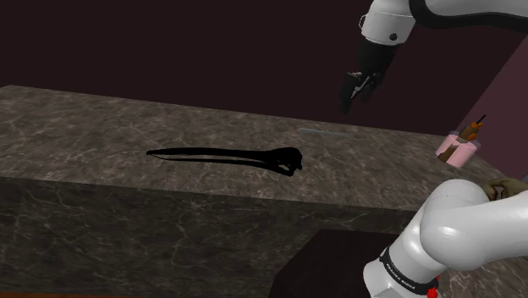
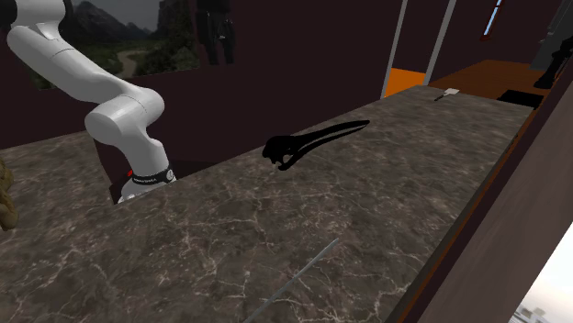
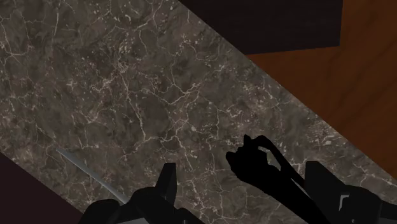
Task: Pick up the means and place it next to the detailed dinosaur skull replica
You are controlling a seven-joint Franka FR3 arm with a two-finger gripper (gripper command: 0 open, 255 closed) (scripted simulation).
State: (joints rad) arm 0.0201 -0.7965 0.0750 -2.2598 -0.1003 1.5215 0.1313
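Found no legible text, number, brand or sign anywhere. Noticed only tiny white lettering on the black band (image 1: 404, 269) around the arm (image 1: 465, 224) near its base, at the lower right of the shoulder view. Saw the same band (image 2: 147, 176) at the left of the second exterior view, too small to read.

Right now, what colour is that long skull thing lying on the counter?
The skull is solid black all over; the shoulder view shows it best.
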